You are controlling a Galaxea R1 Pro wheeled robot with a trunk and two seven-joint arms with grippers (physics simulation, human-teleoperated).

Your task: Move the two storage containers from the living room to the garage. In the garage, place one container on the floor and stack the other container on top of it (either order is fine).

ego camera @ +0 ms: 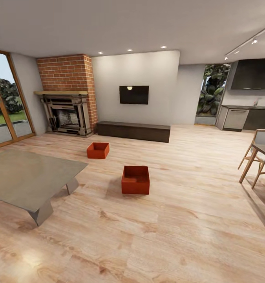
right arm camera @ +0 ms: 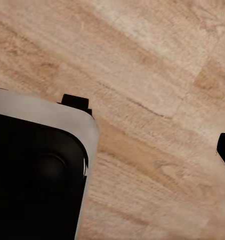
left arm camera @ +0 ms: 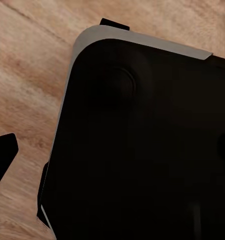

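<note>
A living room seen from the robot's head camera. Nearest, light wood plank floor (ego camera: 179,236). At left, a low grey table (ego camera: 26,175). Just past it, mid-floor, an open orange-red bin (ego camera: 135,180) sits upright. Farther and to the left, well apart from the first, a second bin (ego camera: 97,150). Beyond them a long dark bench (ego camera: 133,131) lies under a wall TV (ego camera: 134,94), with a brick fireplace (ego camera: 67,94) to the left. In the wrist views, the robot's dark base (left arm camera: 142,150) over planks; whether either end effector is apart or together cannot be told.
</note>
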